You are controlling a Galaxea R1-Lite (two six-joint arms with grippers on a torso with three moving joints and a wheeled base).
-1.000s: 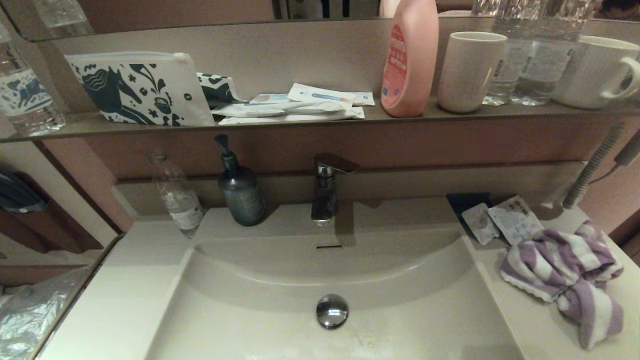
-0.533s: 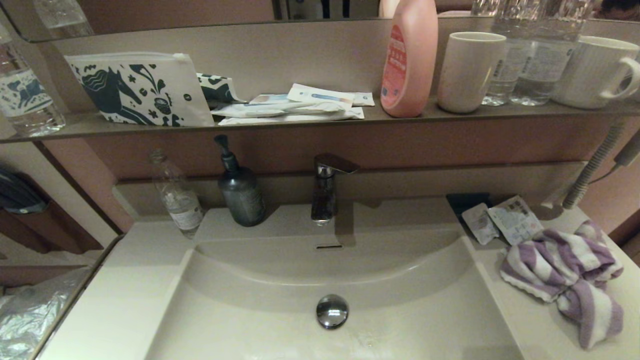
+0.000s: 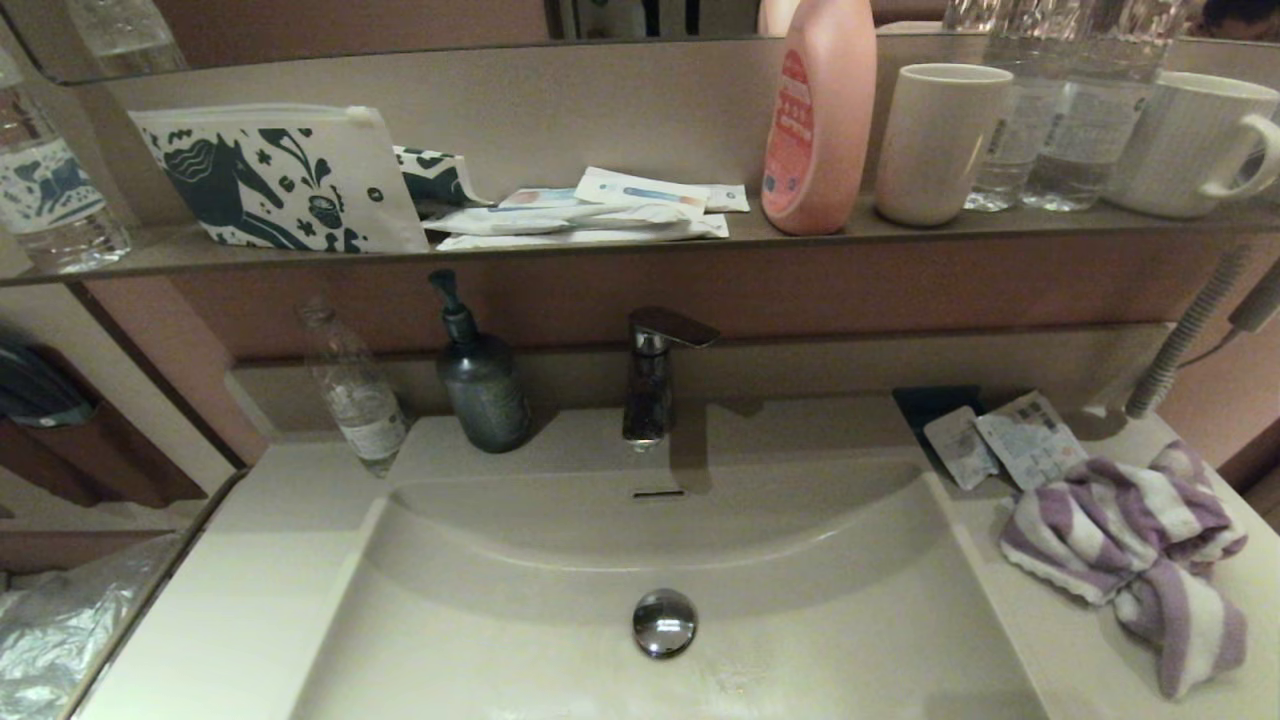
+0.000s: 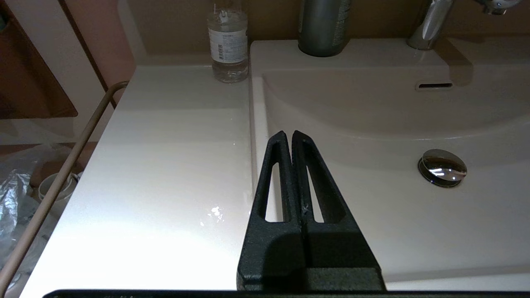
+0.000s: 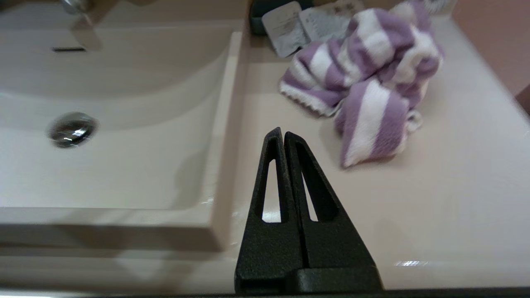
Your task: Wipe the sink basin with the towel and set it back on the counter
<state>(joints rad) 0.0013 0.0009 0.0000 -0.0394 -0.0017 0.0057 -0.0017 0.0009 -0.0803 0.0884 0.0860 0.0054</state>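
The purple and white striped towel (image 3: pixel 1130 550) lies crumpled on the counter (image 3: pixel 1060 660) right of the sink basin (image 3: pixel 560 650). In the right wrist view the towel (image 5: pixel 364 87) sits just beyond my right gripper (image 5: pixel 283 133), which is shut and empty above the counter (image 5: pixel 434 198) near the basin's right rim. My left gripper (image 4: pixel 288 134) is shut and empty over the basin's left rim, with the chrome drain plug (image 4: pixel 442 167) off to one side. Neither gripper shows in the head view.
A tap (image 3: pixel 655 380), a dark pump bottle (image 3: pixel 482 385) and a clear bottle (image 3: pixel 352 395) stand behind the basin. Small sachets (image 3: pixel 1005 440) lie by the towel. The shelf (image 3: pixel 620 245) above carries a horse-print pouch (image 3: pixel 275 180), a pink bottle (image 3: pixel 820 120) and cups (image 3: pixel 940 140).
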